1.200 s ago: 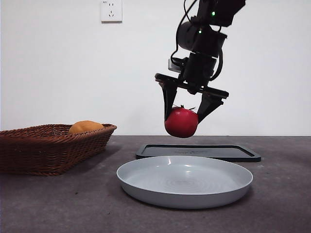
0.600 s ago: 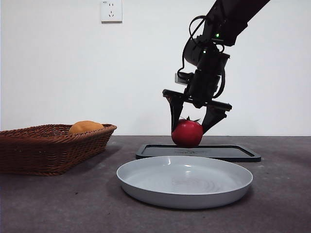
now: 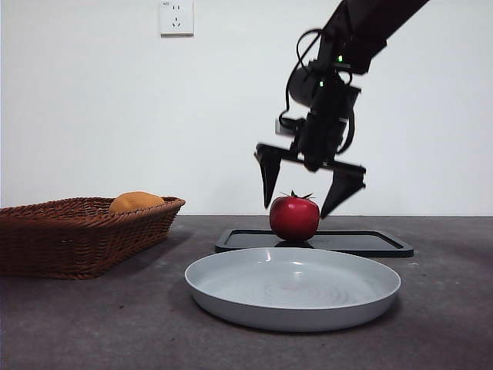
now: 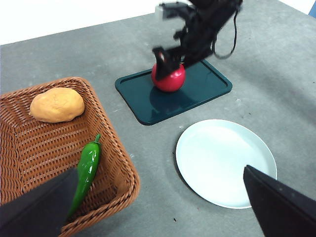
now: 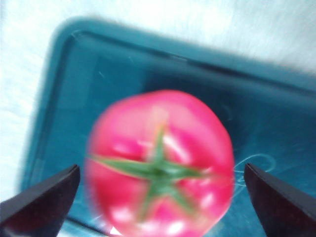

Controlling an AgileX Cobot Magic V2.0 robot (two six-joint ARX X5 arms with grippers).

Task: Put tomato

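The glossy red tomato (image 3: 294, 216) with a green stem sits on the dark teal tray (image 3: 362, 242). It also shows in the left wrist view (image 4: 169, 79) and fills the right wrist view (image 5: 160, 165). My right gripper (image 3: 306, 189) is open just above the tomato, one jaw on each side, not touching it. It also shows in the left wrist view (image 4: 170, 59). My left gripper (image 4: 163, 207) is open, high above the table near the basket and the plate.
A pale grey plate (image 3: 293, 288) lies in front of the tray. A wicker basket (image 3: 77, 235) at the left holds an orange rounded fruit (image 3: 135, 202) and a green chili pepper (image 4: 87, 170). A wall socket (image 3: 176, 17) is on the back wall.
My right gripper lowered the tomato onto the dark tray, opened its jaws and rose slightly. The tomato now rests on the tray by itself.
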